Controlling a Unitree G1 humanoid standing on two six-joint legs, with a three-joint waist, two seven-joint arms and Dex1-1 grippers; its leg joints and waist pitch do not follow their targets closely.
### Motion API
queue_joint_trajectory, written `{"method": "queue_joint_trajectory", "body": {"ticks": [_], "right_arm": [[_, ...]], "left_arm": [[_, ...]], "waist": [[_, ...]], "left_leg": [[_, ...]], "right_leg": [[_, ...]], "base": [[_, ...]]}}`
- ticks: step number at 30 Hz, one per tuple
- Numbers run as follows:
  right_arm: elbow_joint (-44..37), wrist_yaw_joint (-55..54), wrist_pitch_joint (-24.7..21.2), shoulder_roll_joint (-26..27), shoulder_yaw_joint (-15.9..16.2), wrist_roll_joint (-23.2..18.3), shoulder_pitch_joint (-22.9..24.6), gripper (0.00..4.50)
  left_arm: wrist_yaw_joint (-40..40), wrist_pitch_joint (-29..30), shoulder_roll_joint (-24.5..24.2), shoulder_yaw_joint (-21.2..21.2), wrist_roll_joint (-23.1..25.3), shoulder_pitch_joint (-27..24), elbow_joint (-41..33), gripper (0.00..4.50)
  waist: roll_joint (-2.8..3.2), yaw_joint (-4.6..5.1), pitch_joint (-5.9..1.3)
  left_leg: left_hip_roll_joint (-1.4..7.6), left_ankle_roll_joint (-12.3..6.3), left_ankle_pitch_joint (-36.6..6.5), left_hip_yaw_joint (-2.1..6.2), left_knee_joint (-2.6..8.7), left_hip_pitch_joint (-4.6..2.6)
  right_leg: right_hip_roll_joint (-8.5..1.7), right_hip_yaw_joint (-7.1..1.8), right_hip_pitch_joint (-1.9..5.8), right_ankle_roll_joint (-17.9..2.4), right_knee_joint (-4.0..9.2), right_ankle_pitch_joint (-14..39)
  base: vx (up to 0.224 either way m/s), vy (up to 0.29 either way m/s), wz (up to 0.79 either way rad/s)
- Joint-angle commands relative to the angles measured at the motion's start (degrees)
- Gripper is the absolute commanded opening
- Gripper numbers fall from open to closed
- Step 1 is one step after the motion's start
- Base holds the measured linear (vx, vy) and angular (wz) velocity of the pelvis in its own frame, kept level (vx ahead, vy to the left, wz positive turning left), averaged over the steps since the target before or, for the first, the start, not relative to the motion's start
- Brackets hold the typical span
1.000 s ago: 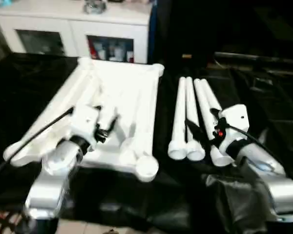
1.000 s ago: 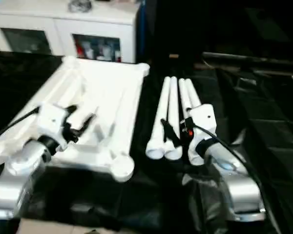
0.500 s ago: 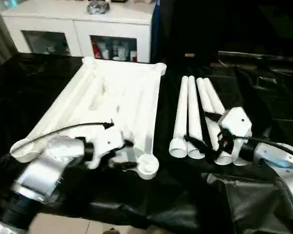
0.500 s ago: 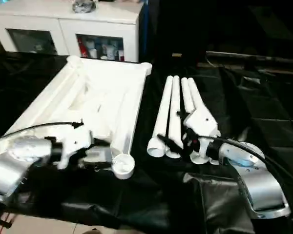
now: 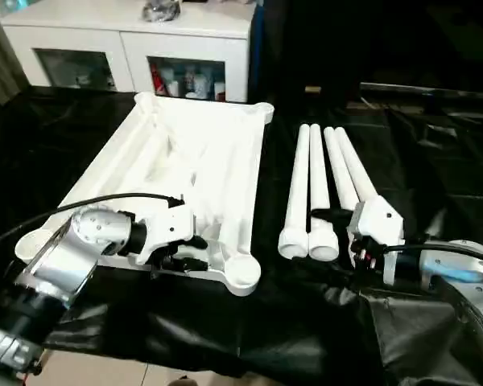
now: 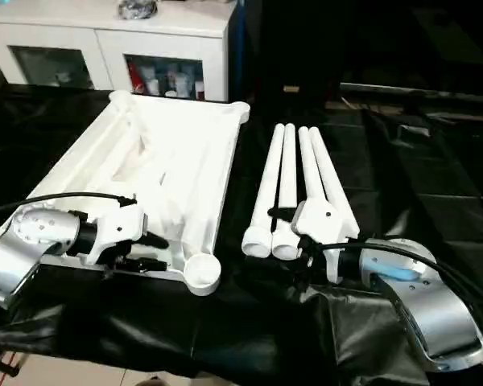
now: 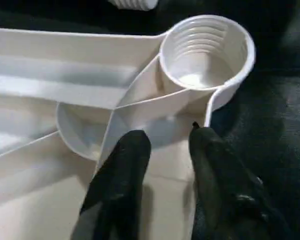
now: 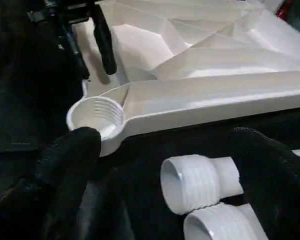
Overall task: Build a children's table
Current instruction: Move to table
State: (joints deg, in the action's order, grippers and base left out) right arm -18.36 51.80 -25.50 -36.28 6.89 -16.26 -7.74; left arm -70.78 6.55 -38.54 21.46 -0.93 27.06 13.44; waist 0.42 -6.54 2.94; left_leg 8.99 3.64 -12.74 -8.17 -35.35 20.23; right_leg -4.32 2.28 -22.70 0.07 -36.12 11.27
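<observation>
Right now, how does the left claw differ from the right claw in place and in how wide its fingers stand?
The left claw sits at the tabletop's near edge, beside a threaded corner socket; the right claw is at the threaded ends of the legs. The left claw's fingers stand close together; the right claw's stand wide apart. Both have black fingers, and neither visibly holds anything.

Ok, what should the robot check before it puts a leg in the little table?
1. Tabletop lies ribbed side up, sockets facing up: ok.
2. Near corner socket is empty and its threads show: ok.
3. Four legs lie side by side next to the tabletop: ok.
4. Right tool is open wide at the legs' threaded ends: ok.
5. A leg is in the right tool's grip: not ok, none is picked up yet.
6. Left tool, by that corner socket, holds the tabletop steady: cannot tell.
</observation>
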Motion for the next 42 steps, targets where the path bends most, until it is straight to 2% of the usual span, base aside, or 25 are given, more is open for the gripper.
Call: {"method": "queue_joint_trajectory", "body": {"ticks": [1, 3, 5, 8, 10, 12, 13, 14, 15, 17, 18, 20, 23, 28, 30, 34, 35, 36, 40, 41, 42], "right_arm": [[0.17, 1.03, -0.26, -0.58, 0.37, -1.01, -0.55, 4.50], [2.37, 1.79, 1.12, -0.63, 0.94, -0.60, -0.68, 4.50], [3.69, 2.23, 2.29, -0.83, 0.98, 0.12, -0.47, 4.50], [3.97, 2.59, 2.77, -1.17, 0.63, 0.20, -0.12, 4.50], [3.88, 2.84, 2.82, -1.41, 0.34, 0.07, 0.16, 4.50], [3.82, 2.95, 2.89, -1.52, 0.31, 0.09, 0.30, 4.50], [3.91, 3.07, 3.05, -1.52, 0.35, 0.12, 0.34, 4.50], [3.91, 3.15, 3.15, -1.50, 0.43, 0.14, 0.37, 4.50], [3.94, 3.25, 3.30, -1.48, 0.48, 0.16, 0.42, 4.50], [4.04, 3.39, 3.58, -1.45, 0.68, 0.30, 0.41, 4.50], [4.07, 3.44, 3.62, -1.46, 0.77, 0.34, 0.38, 4.50], [4.14, 3.60, 3.63, -1.47, 0.96, 0.43, 0.24, 4.50], [4.14, 3.90, 3.51, -1.45, 1.28, 0.47, -0.10, 4.50], [4.15, 4.04, 3.40, -1.40, 1.60, 0.59, -0.45, 4.50], [4.02, 4.03, 3.40, -1.35, 1.67, 0.70, -0.43, 4.50], [3.87, 3.96, 3.22, -1.09, 1.80, 0.76, -0.42, 4.50], [3.91, 3.88, 3.17, -1.02, 1.89, 0.75, -0.46, 4.50], [3.98, 3.83, 3.17, -0.98, 1.93, 0.73, -0.48, 4.50], [4.58, 3.66, 3.44, -0.62, 2.40, 0.98, -0.52, 4.50], [4.52, 3.59, 3.38, -0.53, 2.50, 0.99, -0.51, 4.50], [4.52, 3.59, 3.37, -0.53, 2.50, 1.00, -0.51, 4.50]], "left_arm": [[-1.62, -0.42, -0.37, 1.93, 1.92, -0.20, 2.36, 1.31], [-2.58, -0.72, 0.08, 1.99, 1.70, 0.16, 3.27, 1.26], [-3.59, 0.87, 0.90, 0.81, -0.63, 0.89, 3.31, 0.91], [-4.35, 2.15, 0.89, 0.24, -1.97, 1.47, 2.82, 0.72], [-3.57, 2.02, 1.77, -0.92, -2.96, 2.00, 3.05, 1.17], [-4.41, 2.76, 1.94, -1.24, -3.90, 2.05, 2.79, 1.11], [-5.01, 2.71, 1.67, -0.98, -3.55, 2.00, 2.77, 1.15], [-5.53, 2.27, 1.37, -0.61, -3.07, 1.88, 2.84, 1.50], [-5.86, 1.96, 1.17, -0.38, -2.74, 1.77, 2.88, 1.61], [-6.16, 1.66, 1.01, 0.27, -2.12, 1.71, 3.30, 1.54], [-5.63, 0.63, 0.99, 0.66, -1.24, 1.73, 3.78, 1.60], [-4.70, -1.00, 1.03, 1.43, 0.30, 1.90, 4.97, 1.98], [-2.19, -5.48, 1.27, 2.75, 3.93, 2.77, 8.50, 1.98], [-1.23, -7.72, 1.40, 3.15, 5.90, 3.79, 11.79, 1.98], [-1.76, -7.10, 1.68, 2.60, 5.30, 3.91, 12.13, 1.61], [-2.75, -7.04, 1.78, 1.23, 3.50, 4.06, 11.29, 1.56], [-3.24, -6.87, 1.68, 0.75, 2.75, 3.80, 10.24, 1.27], [-3.55, -6.71, 1.66, 0.50, 2.29, 3.64, 9.69, 1.19], [-5.52, -4.88, 1.62, -0.77, -1.25, 1.95, 5.77, 1.14], [-5.85, -4.49, 1.41, -0.86, -1.67, 1.50, 4.95, 0.79], [-5.86, -4.47, 1.40, -0.88, -1.69, 1.46, 4.90, 0.79]], "waist": [[0.05, -0.38, -2.97], [0.09, -0.30, -3.00], [0.11, -0.36, -3.02], [0.08, -0.43, -3.05], [0.00, -0.40, -3.04], [0.08, -0.52, -3.09], [-0.04, -0.50, -3.07], [-0.08, -0.47, -3.02], [-0.02, -0.52, -2.98], [-0.08, -0.45, -2.93], [-0.25, -0.42, -2.88], [-0.19, -0.42, -2.88], [-0.26, -0.51, -2.94], [-0.31, -0.58, -3.01], [-0.36, -0.59, -2.99], [-0.25, -0.69, -2.88], [-0.24, -0.72, -2.86], [-0.25, -0.75, -2.86], [-0.18, -0.99, -2.96], [-0.11, -1.14, -2.96], [-0.18, -1.22, -2.88]], "left_leg": [[3.49, -0.31, -11.71, 0.92, 5.51, 0.13], [3.48, -0.28, -11.68, 0.81, 5.48, 0.10], [3.43, -0.15, -11.51, 0.74, 5.40, 0.13], [3.50, -0.36, -10.77, 0.74, 5.37, 0.18], [3.53, -0.62, -10.81, 0.70, 5.35, 0.13], [3.54, -0.79, -10.40, 0.68, 5.29, 0.14], [3.55, -0.88, -10.29, 0.67, 5.32, 0.16], [3.55, -0.99, -10.53, 0.66, 5.34, 0.18], [3.54, -0.96, -10.81, 0.66, 5.37, 0.19], [3.58, -0.92, -11.16, 0.70, 5.45, 0.19], [3.58, -0.88, -11.42, 0.67, 5.48, 0.19], [3.62, -0.92, -11.64, 0.72, 5.48, 0.18], [3.63, -1.04, -11.38, 0.77, 5.49, 0.19], [3.70, -0.89, -10.44, 0.76, 5.48, 0.16], [3.64, -0.79, -10.40, 0.69, 5.43, 0.23], [3.75, -0.58, -11.55, 0.70, 5.53, 0.11], [3.75, -0.52, -11.80, 0.69, 5.56, 0.14], [3.81, -0.44, -11.88, 0.70, 5.61, 0.09], [3.86, -0.50, -11.07, 0.62, 5.53, 0.11], [3.89, -0.50, -11.04, 0.60, 5.54, 0.07], [3.86, -0.55, -11.32, 0.57, 5.55, 0.11]], "right_leg": [[-4.22, -2.74, 2.54, -11.25, 4.60, 14.13], [-4.27, -2.72, 2.49, -11.89, 4.54, 13.33], [-4.32, -2.74, 2.55, -12.37, 4.51, 13.14], [-4.28, -2.74, 2.62, -12.82, 4.36, 11.83], [-4.22, -2.69, 2.61, -13.02, 4.36, 11.36], [-4.32, -2.71, 2.66, -13.40, 4.32, 10.73], [-4.26, -2.69, 2.68, -13.46, 4.29, 10.62], [-4.23, -2.70, 2.67, -13.28, 4.39, 11.09], [-4.29, -2.75, 2.68, -13.07, 4.44, 11.98], [-4.31, -2.74, 2.66, -12.62, 4.53, 13.25], [-4.33, -2.76, 2.61, -12.31, 4.68, 14.03], [-4.30, -2.77, 2.54, -11.81, 4.73, 14.67], [-4.32, -2.78, 2.53, -11.22, 4.77, 14.74], [-4.41, -2.78, 2.57, -11.78, 4.51, 12.39], [-4.49, -2.81, 2.62, -11.98, 4.52, 12.48], [-4.57, -2.83, 2.47, -12.08, 4.66, 14.19], [-4.59, -2.84, 2.47, -12.12, 4.71, 14.45], [-4.57, -2.80, 2.44, -12.11, 4.67, 14.58], [-4.51, -2.78, 2.42, -12.95, 4.37, 12.01], [-4.51, -2.76, 2.41, -13.21, 4.31, 11.52], [-4.47, -2.77, 2.43, -13.24, 4.36, 11.73]], "base": [[0.000, 0.000, 0.00], [0.000, 0.000, 0.00], [0.000, 0.000, 0.00], [0.000, 0.000, 0.00], [0.000, 0.000, 0.00], [0.000, 0.000, 0.00], [0.000, 0.000, 0.00], [0.000, 0.000, 0.00], [0.000, 0.000, 0.00], [0.000, 0.000, 0.00], [0.000, 0.000, 0.00], [0.000, 0.000, 0.00], [0.000, 0.000, 0.00], [0.000, 0.000, 0.00], [0.000, 0.000, 0.00], [0.000, 0.000, 0.00], [0.000, 0.000, 0.00], [0.000, 0.000, 0.00], [0.000, 0.000, 0.00], [0.000, 0.000, 0.00], [0.000, 0.000, 0.00]]}}
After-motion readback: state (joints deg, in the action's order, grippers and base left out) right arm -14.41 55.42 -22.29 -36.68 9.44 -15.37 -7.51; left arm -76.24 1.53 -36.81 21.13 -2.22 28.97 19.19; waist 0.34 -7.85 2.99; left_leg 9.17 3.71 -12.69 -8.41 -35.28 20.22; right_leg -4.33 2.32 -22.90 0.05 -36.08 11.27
